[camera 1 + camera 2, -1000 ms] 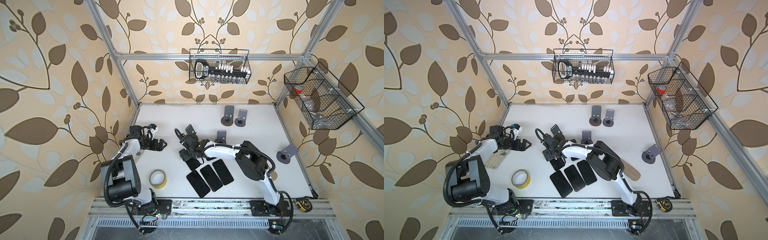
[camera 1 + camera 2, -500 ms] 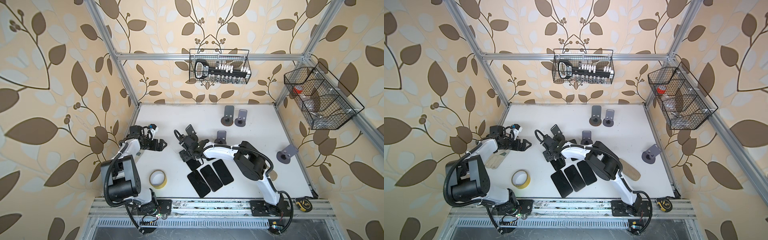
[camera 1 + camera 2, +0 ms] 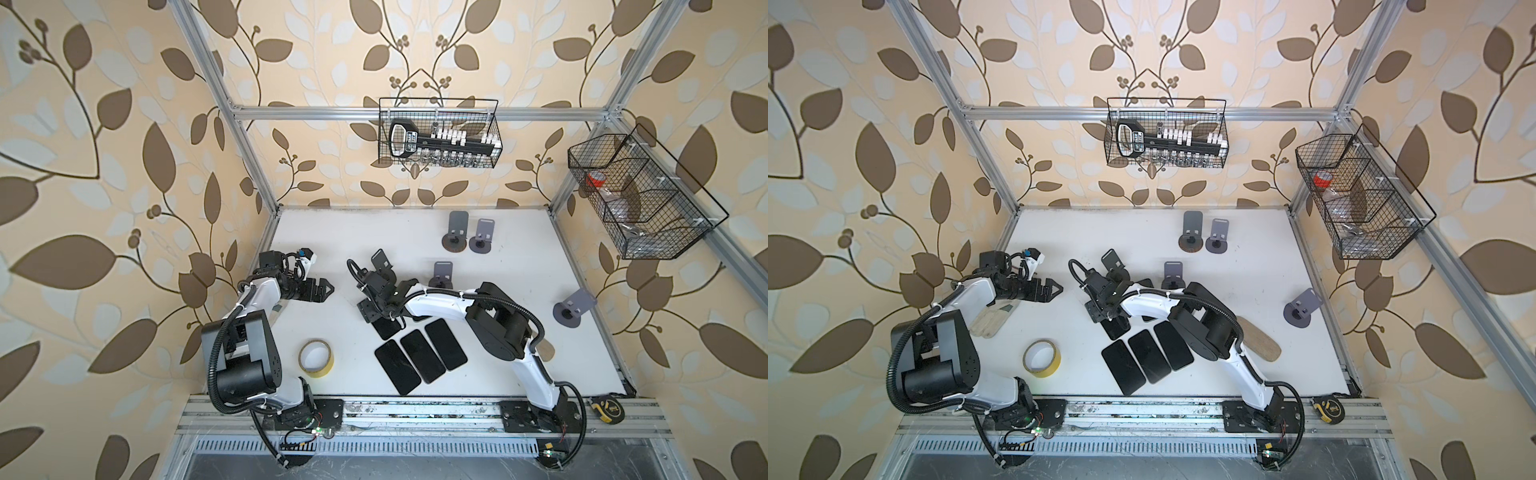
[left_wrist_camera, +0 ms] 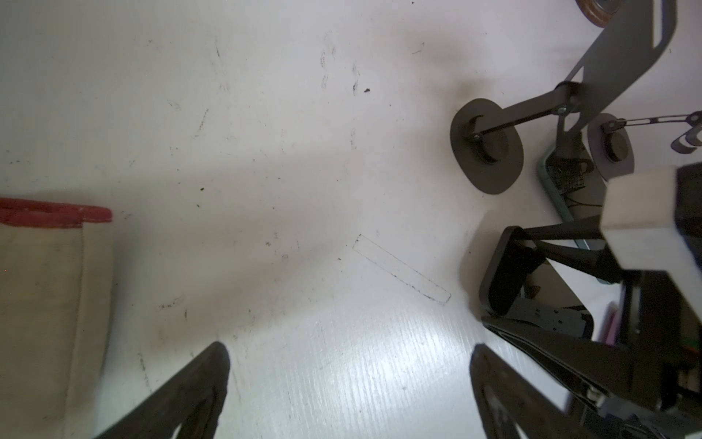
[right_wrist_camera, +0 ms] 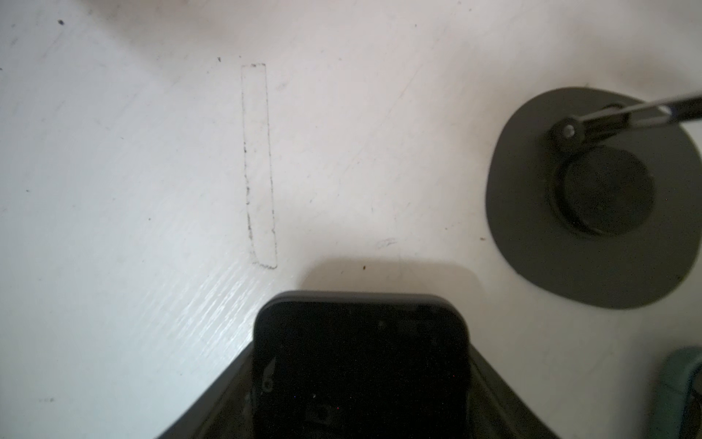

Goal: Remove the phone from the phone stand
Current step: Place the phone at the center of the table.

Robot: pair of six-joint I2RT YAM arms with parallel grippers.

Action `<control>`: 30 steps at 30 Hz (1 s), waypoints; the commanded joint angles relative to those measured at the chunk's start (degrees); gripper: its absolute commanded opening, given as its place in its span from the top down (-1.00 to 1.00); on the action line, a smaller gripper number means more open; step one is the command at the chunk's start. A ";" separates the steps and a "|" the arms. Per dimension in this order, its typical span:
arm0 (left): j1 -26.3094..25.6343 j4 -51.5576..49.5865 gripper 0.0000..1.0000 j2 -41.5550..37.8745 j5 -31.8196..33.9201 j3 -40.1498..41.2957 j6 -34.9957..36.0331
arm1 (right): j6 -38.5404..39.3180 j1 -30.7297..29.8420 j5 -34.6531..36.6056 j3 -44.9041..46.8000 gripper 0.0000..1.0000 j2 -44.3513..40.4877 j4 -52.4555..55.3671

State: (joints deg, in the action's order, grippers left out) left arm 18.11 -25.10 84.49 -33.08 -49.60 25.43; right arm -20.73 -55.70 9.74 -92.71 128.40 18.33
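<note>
In the right wrist view, the right gripper (image 5: 361, 399) is clamping a black rectangular phone (image 5: 361, 342) between its two fingers at the lower centre of the frame, its rounded end sticking out over the white tabletop (image 5: 152, 152). The phone is sitting apart from the dark grey metal phone stand (image 5: 592, 197), whose round base is lying at the right edge of that frame. The left gripper (image 4: 345, 380) is hovering over the tabletop with its jaws spread wide.
</note>
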 commanded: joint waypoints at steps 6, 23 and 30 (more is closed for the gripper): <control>0.53 -0.73 -0.98 0.10 -2.16 -0.76 0.85 | 0.28 0.42 -0.77 1.39 -0.50 4.84 4.17; 0.57 -0.75 -0.98 -0.10 -2.44 -0.60 0.98 | 0.96 0.42 -0.28 1.30 -0.59 4.91 4.57; 0.53 -0.80 -0.98 0.06 -2.34 -0.65 1.02 | 1.13 0.42 -0.94 0.72 -0.59 3.58 4.19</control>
State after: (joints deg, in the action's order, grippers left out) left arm 18.11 -25.32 84.49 -33.85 -49.60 25.43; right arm -19.46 -55.70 10.17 -92.73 128.66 17.72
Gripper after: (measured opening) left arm 0.989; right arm 0.796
